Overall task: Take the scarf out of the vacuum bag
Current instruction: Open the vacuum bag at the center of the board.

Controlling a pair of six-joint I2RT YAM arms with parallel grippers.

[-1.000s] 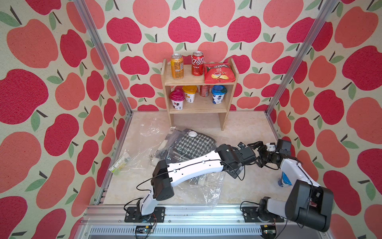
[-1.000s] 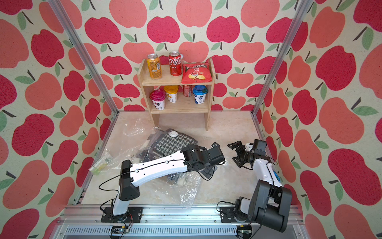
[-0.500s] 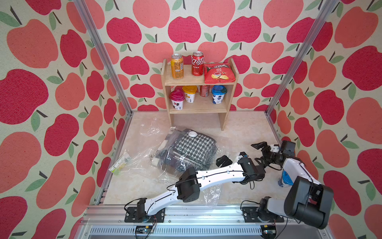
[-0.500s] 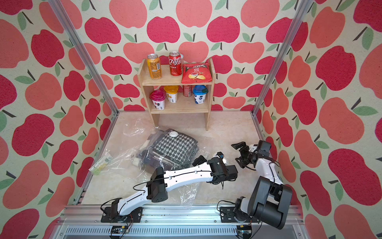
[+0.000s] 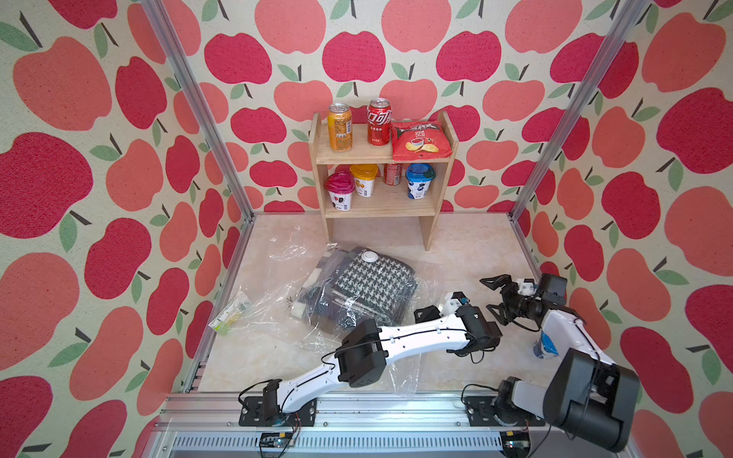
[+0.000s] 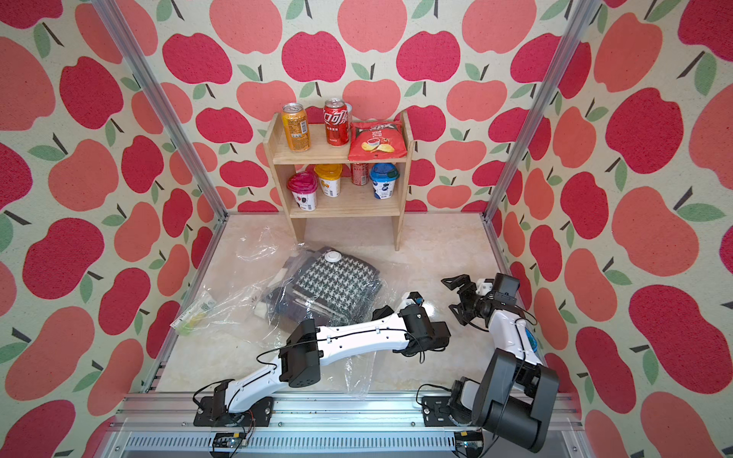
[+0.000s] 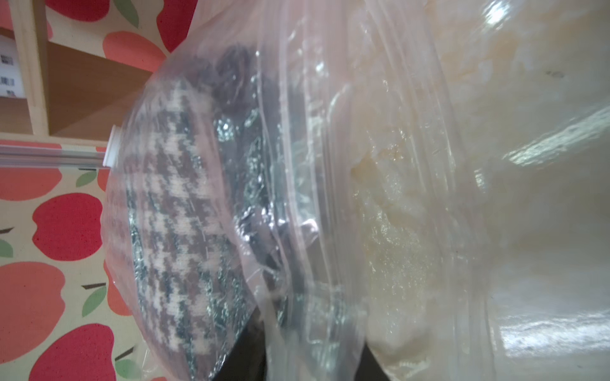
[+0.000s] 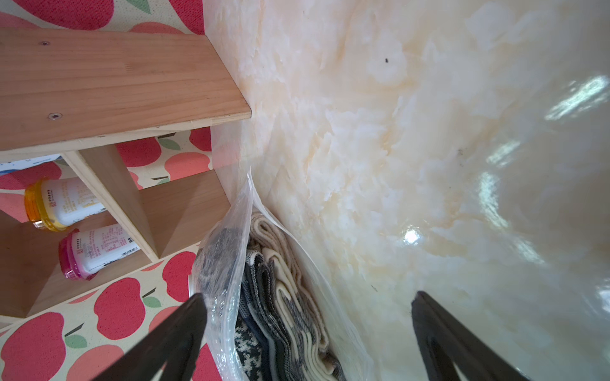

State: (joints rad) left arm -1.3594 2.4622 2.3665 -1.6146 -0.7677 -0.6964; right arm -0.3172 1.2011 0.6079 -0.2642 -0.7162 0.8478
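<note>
Left wrist view: pressed close against the vacuum bag (image 7: 330, 148), left jaws drawn narrow, seemingly pinching a fold of its clear film. Near the middle of the worktop (image 5: 468, 246), in front of the wooden shelf (image 5: 380, 158): that bag, valve cap (image 5: 369, 256) up, folded houndstooth scarf (image 5: 373, 283) wholly inside. Right wrist view: bag mouth gaping, scarf folds exposed, right jaws spread wide and empty just short of the opening. Step in hand, by judgement: anchoring the bag. Next: slide the right jaws into the mouth, clamp scarf layers only, no film, then draw toward the right edge while pinning the bag.
</note>
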